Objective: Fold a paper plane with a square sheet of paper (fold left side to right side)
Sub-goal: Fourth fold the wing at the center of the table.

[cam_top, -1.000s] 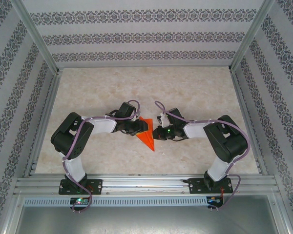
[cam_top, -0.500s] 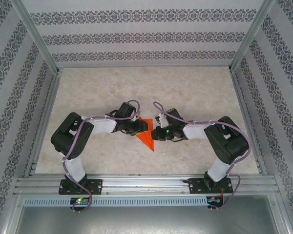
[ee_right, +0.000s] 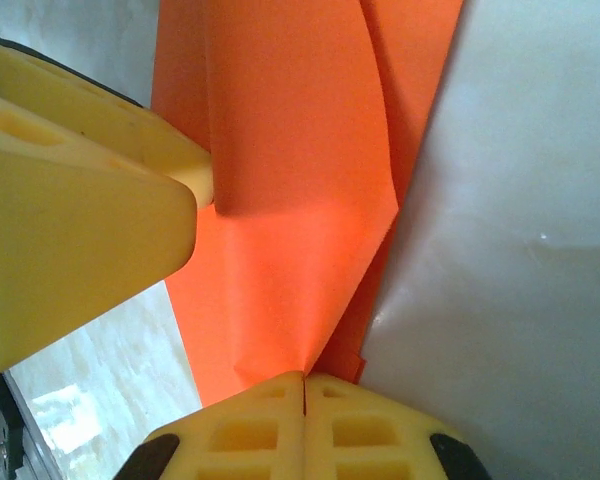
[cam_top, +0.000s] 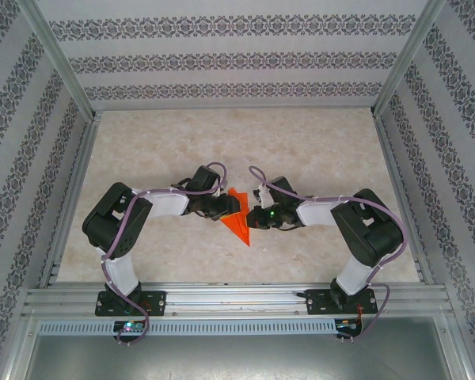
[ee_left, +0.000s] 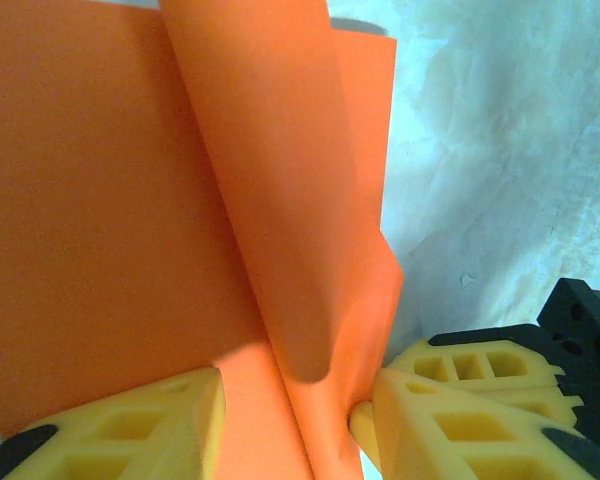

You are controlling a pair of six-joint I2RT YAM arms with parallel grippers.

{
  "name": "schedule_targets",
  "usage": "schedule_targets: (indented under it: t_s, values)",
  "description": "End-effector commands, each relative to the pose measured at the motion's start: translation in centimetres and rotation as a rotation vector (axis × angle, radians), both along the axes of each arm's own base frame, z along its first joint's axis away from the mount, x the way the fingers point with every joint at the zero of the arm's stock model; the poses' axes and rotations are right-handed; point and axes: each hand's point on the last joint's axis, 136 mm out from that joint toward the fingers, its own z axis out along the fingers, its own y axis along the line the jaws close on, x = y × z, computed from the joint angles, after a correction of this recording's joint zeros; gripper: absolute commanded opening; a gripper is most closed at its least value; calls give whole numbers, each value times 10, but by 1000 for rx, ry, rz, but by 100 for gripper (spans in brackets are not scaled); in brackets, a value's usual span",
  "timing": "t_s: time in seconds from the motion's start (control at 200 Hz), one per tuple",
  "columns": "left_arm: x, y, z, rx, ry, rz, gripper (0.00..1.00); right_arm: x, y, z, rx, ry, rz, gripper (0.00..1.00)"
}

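**Top view.**
- Item: sheet (cam_top: 237,224), orange-red, on the pale marbled counter (cam_top: 317,150), lying between my left end effector (cam_top: 224,208) and my right end effector (cam_top: 253,216).
- Outline: no longer square. It is kite-like, with one sharp point toward the near edge.
- Progress, by my reckoning: the early corner folds are in. The left-to-right fold is under way but not finished.

**Left wrist view.**
- Material: thin, matte, unmarked paper, evenly coloured.
- Shape: one flap (ee_left: 270,180) stands up off the flat layer in a soft curl, rounded where it bends and not yet creased.
- My left end effector (ee_left: 295,425): yellow foam fingers (ee_left: 130,435) with moulded hollows, parted, the flap rising through the gap. It leans against the right-hand pad, and I judge it steadied rather than clamped.
- The counter beside it is glossy and faintly veined.

**Right wrist view.**
- My right end effector (ee_right: 304,420): clenched, pads meeting in a thin seam. The sheet (ee_right: 290,280) narrows to a pinch there, so I take it as grasping the paper's edge.
- A finger (ee_right: 80,200) of my left end effector presses in from the side.
- The layers overlap, with a straight lower edge showing past the raised flap.

**Outstanding.** Carry the flap fully across, lay it flat, and press a hard crease. Later folds look undone.
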Motion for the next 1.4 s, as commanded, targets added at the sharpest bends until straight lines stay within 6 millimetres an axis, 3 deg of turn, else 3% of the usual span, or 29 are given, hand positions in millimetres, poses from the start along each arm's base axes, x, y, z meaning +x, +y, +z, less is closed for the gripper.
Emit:
schedule_targets:
  t_s: [0.0, 0.665, 1.394]
  values:
    - [-12, 14, -29, 103, 52, 9, 45, 2, -4, 2, -19, -7, -10, 0]
    - [-12, 14, -29, 102, 52, 8, 45, 6, 1, 18, 16, -36, 1, 0]
    - [-11, 13, -29, 100, 52, 7, 45, 10, -4, 7, -32, -20, -11, 0]
